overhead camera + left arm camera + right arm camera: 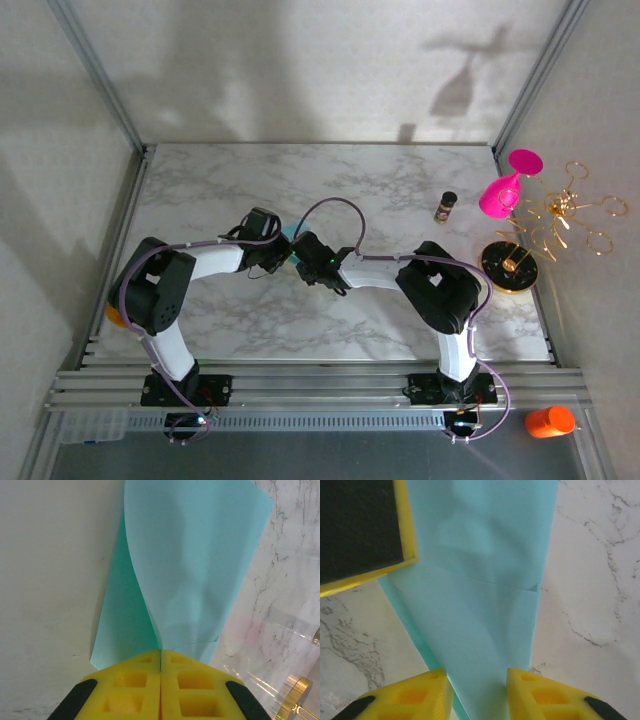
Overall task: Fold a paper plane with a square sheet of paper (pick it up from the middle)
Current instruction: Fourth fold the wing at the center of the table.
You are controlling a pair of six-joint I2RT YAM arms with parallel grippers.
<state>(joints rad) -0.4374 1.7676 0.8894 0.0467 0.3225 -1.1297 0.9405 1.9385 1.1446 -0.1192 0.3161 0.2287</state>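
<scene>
At the bottom of the left wrist view the left gripper (pixel 160 656) is clenched on the thin teal-blue square sheet of paper (pixel 195 565), which runs lengthwise straight away toward the top of the frame. In the right wrist view the right gripper (pixel 477 676) straddles the sheet's near end (fingers apart, seemingly not yet pinching), with the left gripper's black pad (pixel 360 525) beyond at upper left. No writing is readable.
</scene>
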